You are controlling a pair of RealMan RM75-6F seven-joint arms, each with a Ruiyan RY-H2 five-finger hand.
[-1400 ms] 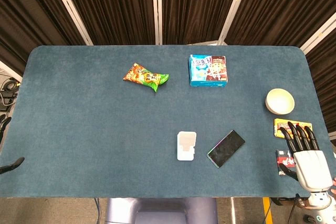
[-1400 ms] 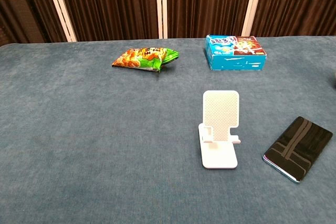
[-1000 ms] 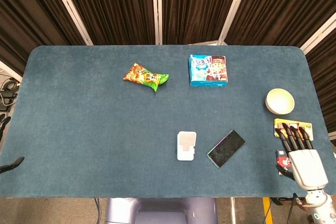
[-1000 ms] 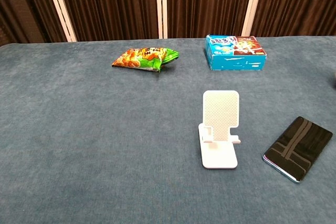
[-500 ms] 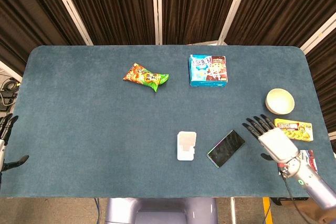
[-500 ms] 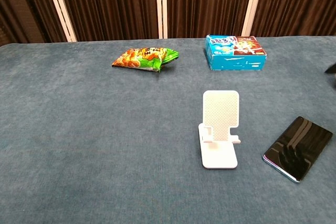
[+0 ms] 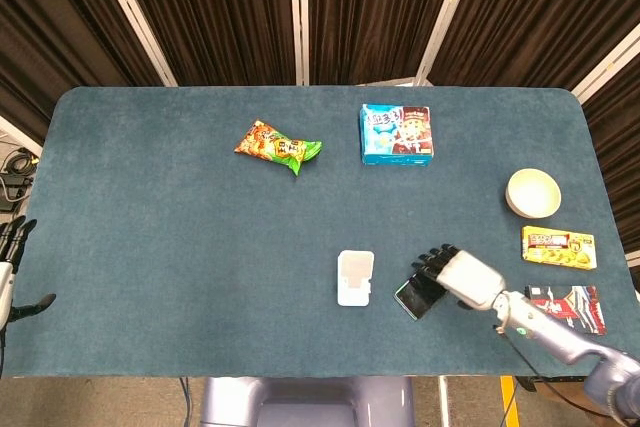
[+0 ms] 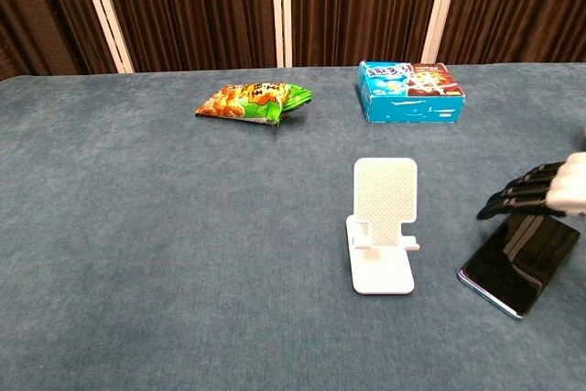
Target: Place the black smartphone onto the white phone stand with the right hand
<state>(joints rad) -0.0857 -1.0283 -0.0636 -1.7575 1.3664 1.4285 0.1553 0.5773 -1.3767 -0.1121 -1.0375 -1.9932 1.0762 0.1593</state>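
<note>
The flat black smartphone (image 8: 519, 265) lies on the blue cloth-covered table (image 7: 180, 247), just right of the upright white plastic phone stand (image 8: 383, 224), which holds nothing. The right hand (image 7: 458, 275), white-backed with dark fingers (image 8: 517, 197), hangs above the phone's far end with fingers extended and apart, grasping nothing; whether the tips touch the screen cannot be told. In the chest view the frame edge cuts off most of this hand. The head view hides the phone's upper part beneath it. The left hand (image 7: 12, 265) shows only partly at the frame edge; it is open and holds nothing.
</note>
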